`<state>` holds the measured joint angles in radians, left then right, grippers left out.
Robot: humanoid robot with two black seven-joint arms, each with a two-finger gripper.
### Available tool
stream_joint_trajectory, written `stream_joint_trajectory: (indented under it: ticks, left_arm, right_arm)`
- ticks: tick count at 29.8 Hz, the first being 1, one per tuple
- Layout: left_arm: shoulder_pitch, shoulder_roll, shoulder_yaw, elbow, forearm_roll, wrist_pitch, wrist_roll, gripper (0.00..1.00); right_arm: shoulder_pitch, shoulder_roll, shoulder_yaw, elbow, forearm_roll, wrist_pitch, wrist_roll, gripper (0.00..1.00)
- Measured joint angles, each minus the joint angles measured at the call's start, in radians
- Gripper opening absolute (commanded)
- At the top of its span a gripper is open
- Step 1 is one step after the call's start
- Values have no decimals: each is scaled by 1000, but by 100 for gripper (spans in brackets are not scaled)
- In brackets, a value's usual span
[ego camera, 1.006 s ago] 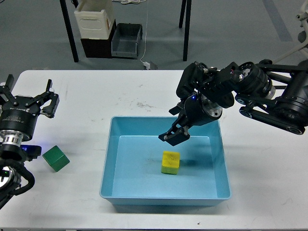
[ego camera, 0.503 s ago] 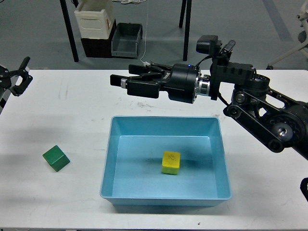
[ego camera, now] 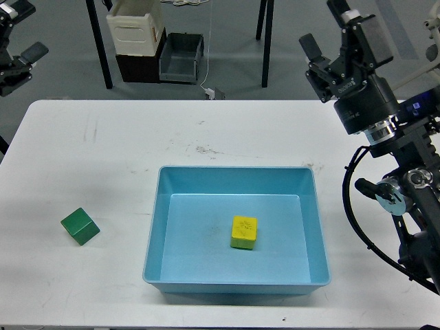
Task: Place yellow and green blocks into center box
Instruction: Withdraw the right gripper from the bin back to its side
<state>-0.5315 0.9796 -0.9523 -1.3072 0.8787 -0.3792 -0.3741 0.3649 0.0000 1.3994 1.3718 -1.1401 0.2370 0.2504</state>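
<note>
While the yellow block [ego camera: 243, 232] lies inside the blue box [ego camera: 155, 234], the green block [ego camera: 80, 226] rests on the white worktop [ego camera: 82, 151], well left of it. The right gripper [ego camera: 331, 34] is raised, fingers spread and empty; the left gripper [ego camera: 12, 51] sits at the frame's top-left edge, its state indiscernible.

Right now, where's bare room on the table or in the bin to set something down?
Free: the table strip behind the blue box, the left side apart from the green block, and the front-left corner. Inside the box, bare floor all around the yellow block. Crowded: the right edge, under the right arm.
</note>
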Motion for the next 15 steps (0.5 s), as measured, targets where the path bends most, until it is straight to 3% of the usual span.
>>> stream_joint_trajectory:
  ticks: [3, 5, 9, 15]
  left_arm:
    - [-23, -7, -1, -6, 132, 23, -64, 100]
    - [-29, -10, 3, -18, 204, 43, -98, 100]
    - [-21, -11, 12, -86, 337, 66, -114, 100]
    - [16, 14, 21, -160, 584, 66, -115, 100]
  right_arm:
    - [-77, 0, 48, 17, 88, -4, -87, 100]
    - [-128, 0, 64, 27, 176, -5, -111, 100]
    - [-208, 0, 107, 44, 324, 0, -119, 100]
    - [-301, 0, 148, 64, 369, 3, -108, 100]
